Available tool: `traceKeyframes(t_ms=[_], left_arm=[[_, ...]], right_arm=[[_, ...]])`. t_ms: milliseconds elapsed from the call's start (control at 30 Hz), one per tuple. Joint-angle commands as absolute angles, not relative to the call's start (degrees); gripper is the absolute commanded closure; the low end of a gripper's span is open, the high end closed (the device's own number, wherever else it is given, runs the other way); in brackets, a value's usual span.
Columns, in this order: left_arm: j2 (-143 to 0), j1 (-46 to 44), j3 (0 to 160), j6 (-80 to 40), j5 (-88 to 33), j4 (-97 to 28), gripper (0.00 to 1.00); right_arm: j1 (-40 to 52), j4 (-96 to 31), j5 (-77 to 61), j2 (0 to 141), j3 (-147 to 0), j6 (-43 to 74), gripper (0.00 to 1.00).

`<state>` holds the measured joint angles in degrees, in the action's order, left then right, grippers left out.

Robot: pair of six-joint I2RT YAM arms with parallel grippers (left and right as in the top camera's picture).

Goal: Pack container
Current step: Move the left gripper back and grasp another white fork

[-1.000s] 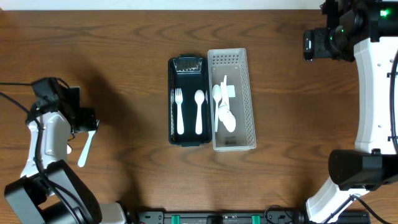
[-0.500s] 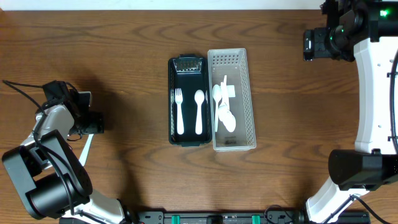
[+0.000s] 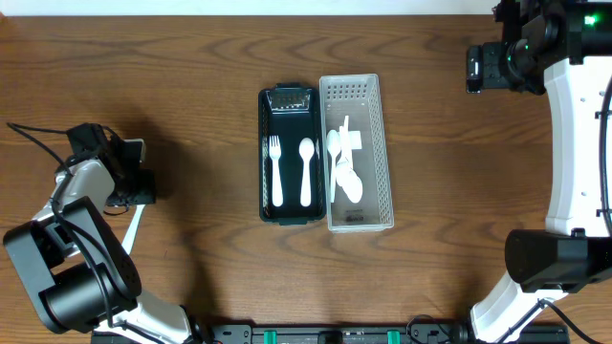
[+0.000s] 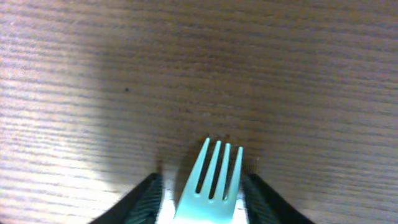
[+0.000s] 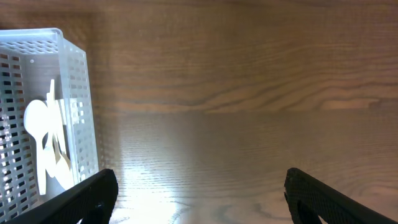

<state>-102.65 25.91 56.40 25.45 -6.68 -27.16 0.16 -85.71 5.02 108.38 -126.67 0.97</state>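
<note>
Furthest left of the black container (image 3: 263, 158), well apart from it on the wooden table (image 3: 191, 76), our left gripper (image 4: 200, 186) is down over the loose fork (image 3: 131, 225), whose handle trails out toward the near edge. In the left wrist view the tines poke forward from between the two dark fingers (image 4: 144, 198), which stand close on either side of the fork's neck. We cannot tell whether they are pressing on it or only flanking it. We judge that we are at the pick-up step for this piece of cutlery. Inside the black container a packed fork (image 3: 275, 172) and a packed spoon (image 3: 306, 170) lie side by side, handles toward the near end, with free floor beside them. Touching the black container's right wall is the white perforated basket (image 3: 382, 143), which holds a few more white utensils (image 3: 342, 170). Far to the right of the black container and beyond its far end, our right gripper (image 5: 199, 196) hangs above bare wood with its jaws spread wide and nothing between them, so we take it to be idle. The next move, as we see it, calls for a firm pinch on the loose fork's neck, a straight lift, and a carry rightward to the black container, with the fork turned to lie parallel to the packed fork.
</note>
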Motion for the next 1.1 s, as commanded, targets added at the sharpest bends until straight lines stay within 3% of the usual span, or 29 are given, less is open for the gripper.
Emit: traceKeyframes(t_ms=[0, 100, 233, 1067], left_arm=[[-105.75, 26.02, 55.44, 25.91, -4.34, -27.79, 0.6], [-105.78, 26.02, 55.44, 25.91, -4.34, -27.94, 0.68], [-105.75, 26.02, 55.44, 25.89, -4.32, -27.97, 0.71], [-105.65, 26.0, 55.51, 24.47, -4.32, -27.35, 0.75]], right_arm=[[-0.36, -85.52, 5.8, 108.66, -126.67, 1.67, 0.11], [-0.36, -85.52, 5.8, 108.66, -126.67, 1.65, 0.11], [-0.36, -85.52, 5.8, 108.66, -126.67, 1.65, 0.11], [-0.36, -85.06, 5.8, 108.66, -126.67, 1.63, 0.11]])
